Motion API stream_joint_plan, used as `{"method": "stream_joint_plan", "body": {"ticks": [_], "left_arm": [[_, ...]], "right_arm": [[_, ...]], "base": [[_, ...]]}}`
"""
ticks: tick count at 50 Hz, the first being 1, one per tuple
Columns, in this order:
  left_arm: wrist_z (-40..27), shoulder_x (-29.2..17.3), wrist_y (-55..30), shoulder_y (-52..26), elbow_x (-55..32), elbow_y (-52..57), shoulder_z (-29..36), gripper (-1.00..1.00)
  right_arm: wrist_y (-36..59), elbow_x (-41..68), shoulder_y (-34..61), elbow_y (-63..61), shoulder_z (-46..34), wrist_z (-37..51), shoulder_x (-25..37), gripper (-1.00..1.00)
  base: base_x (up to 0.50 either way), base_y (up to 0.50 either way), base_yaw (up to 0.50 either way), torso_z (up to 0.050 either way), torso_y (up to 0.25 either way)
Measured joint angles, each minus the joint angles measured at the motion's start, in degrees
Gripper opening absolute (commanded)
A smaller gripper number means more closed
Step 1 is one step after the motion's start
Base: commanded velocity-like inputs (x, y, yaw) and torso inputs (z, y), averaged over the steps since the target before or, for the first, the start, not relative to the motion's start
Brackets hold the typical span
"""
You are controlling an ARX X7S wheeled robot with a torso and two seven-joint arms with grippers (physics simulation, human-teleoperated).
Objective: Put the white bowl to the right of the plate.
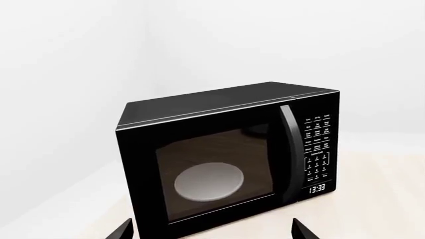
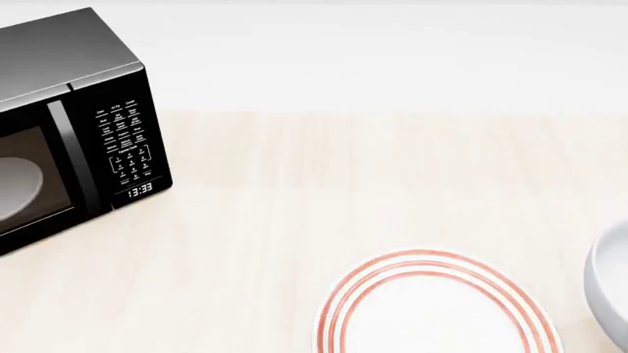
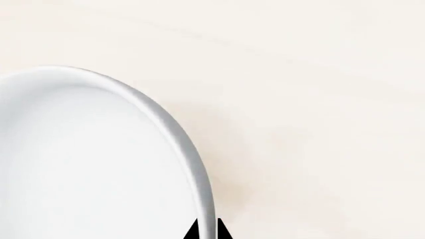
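The plate [image 2: 437,309], white with thin red-orange rings, lies on the pale wooden table at the bottom of the head view. The white bowl [image 2: 610,283] shows only as a glossy curved wall at that view's right edge, to the right of the plate. In the right wrist view the white bowl [image 3: 86,164] fills the left part of the frame, and my right gripper [image 3: 207,231] is shut on its rim, one black fingertip on each side of the wall. My left gripper [image 1: 212,231] stands open, its two tips wide apart in front of a microwave. Neither arm shows in the head view.
A black microwave [image 2: 69,125] stands at the table's back left with its door shut, clock reading 13:33, and a pale dish [image 1: 209,181] behind the window. The tabletop [image 2: 393,176] stretches pale and wide between microwave and plate.
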Motion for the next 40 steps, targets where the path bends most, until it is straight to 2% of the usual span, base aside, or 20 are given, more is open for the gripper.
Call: {"method": "stream_joint_plan", "body": {"ticks": [17,18,40], "left_arm": [[-0.22,-0.17,0.10,0.20,-0.13,0.18,0.12,1.00],[-0.22,-0.18,0.12,0.20,-0.14,0.17,0.13,1.00],[-0.50,-0.38,0.22,0.29,-0.41,0.28,0.19,1.00]], "right_arm": [[-1.69,0.16,-1.58,-0.03,-0.57,-1.17,-0.47,-1.00],[-1.81,0.17,-1.63,-0.03,-0.62,-1.22,-0.49,1.00],[-4.60,-1.66,0.84,-0.60,-1.27,-3.69,-0.45,1.00]], "base": [[0.00,0.00,0.00,0.000,0.001],[0.00,0.00,0.00,0.000,0.000],[0.00,0.00,0.00,0.000,0.000]]}}
